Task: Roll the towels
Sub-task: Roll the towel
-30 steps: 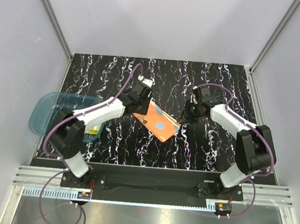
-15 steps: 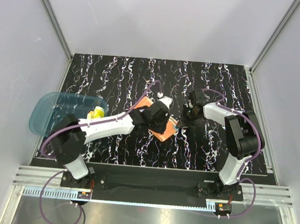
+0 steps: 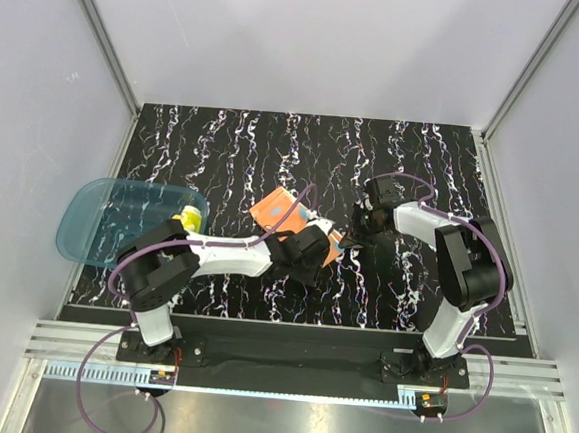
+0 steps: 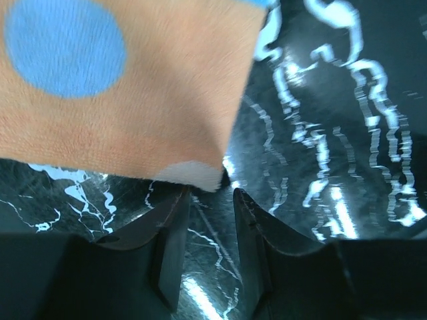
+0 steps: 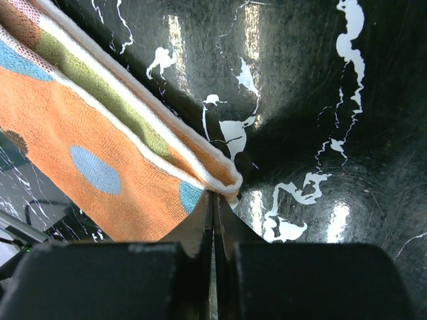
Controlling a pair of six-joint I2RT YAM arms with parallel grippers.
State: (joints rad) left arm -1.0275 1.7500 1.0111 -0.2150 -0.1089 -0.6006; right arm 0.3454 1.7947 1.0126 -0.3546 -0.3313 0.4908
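An orange towel (image 3: 278, 209) with blue dots lies in the middle of the black marbled table, partly under my left wrist. In the left wrist view the towel (image 4: 133, 100) fills the upper left, and its white corner sits just beyond my left gripper (image 4: 210, 200). That gripper's jaws are slightly apart with nothing between them; from above it (image 3: 317, 243) is at the towel's near right side. My right gripper (image 5: 215, 199) is shut on the towel's white-hemmed corner (image 5: 223, 183). From above it (image 3: 354, 234) is at the towel's right end.
A translucent blue tray (image 3: 98, 224) sits at the table's left edge, with a yellow object (image 3: 189, 219) at its right rim. The left forearm lies low across the near middle of the table. Grey walls close in the back and sides.
My left arm has swung from the towel's far left corner across to its near right side. The towel has shifted a little. My right gripper has stayed at the towel's right corner.
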